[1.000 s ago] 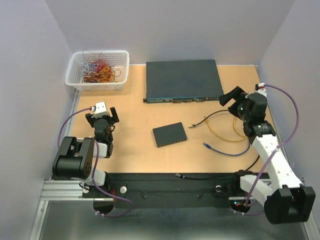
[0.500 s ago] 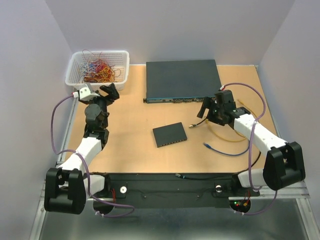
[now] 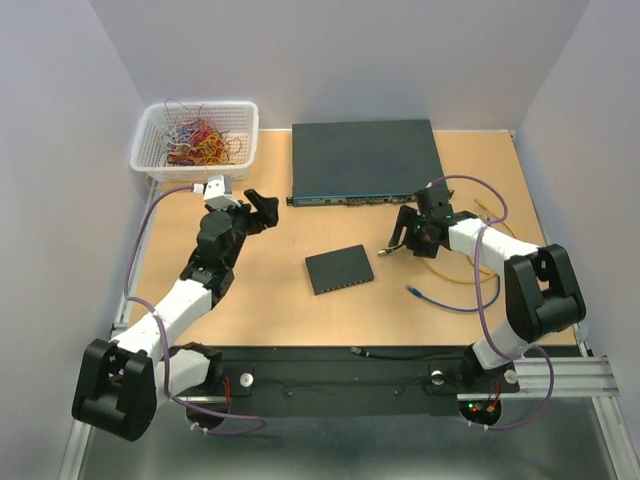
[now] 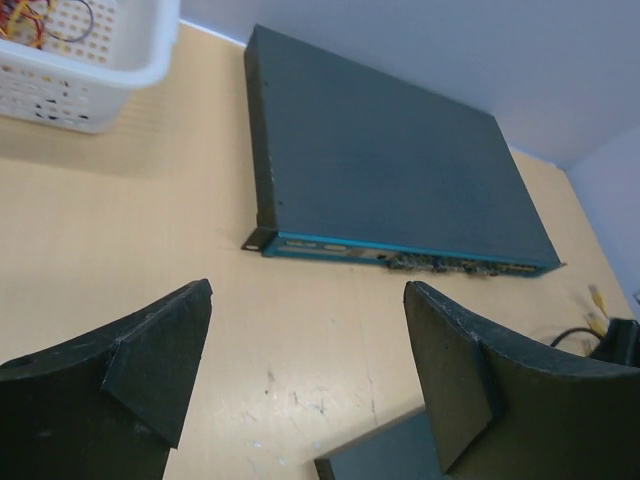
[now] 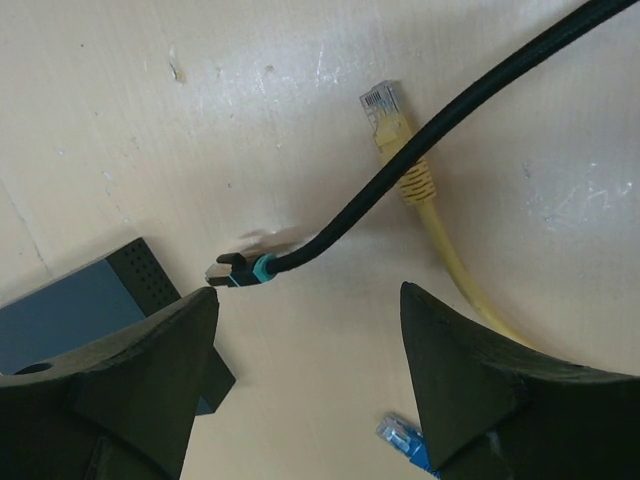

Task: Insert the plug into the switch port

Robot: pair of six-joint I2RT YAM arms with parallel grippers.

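Observation:
A black cable ends in a plug (image 5: 235, 270) with a teal collar, lying flat on the table (image 3: 270, 290) just right of a small black switch box (image 3: 340, 269). My right gripper (image 5: 307, 295) hangs open right above that plug (image 3: 383, 251), fingers either side of it and not touching. A large dark rack switch (image 3: 365, 160) lies at the back, its ports along the teal front edge (image 4: 400, 258). My left gripper (image 4: 308, 290) is open and empty, hovering left of the small box and facing the rack switch.
A yellow cable's plug (image 5: 385, 110) and a blue cable's plug (image 5: 405, 440) lie close to the black one. The yellow and blue cables (image 3: 455, 270) loop at the right. A white basket (image 3: 195, 140) of coloured wires stands at the back left.
My left arm has swung right, away from the basket toward the table's middle. My right arm has moved left and down over the black cable's plug.

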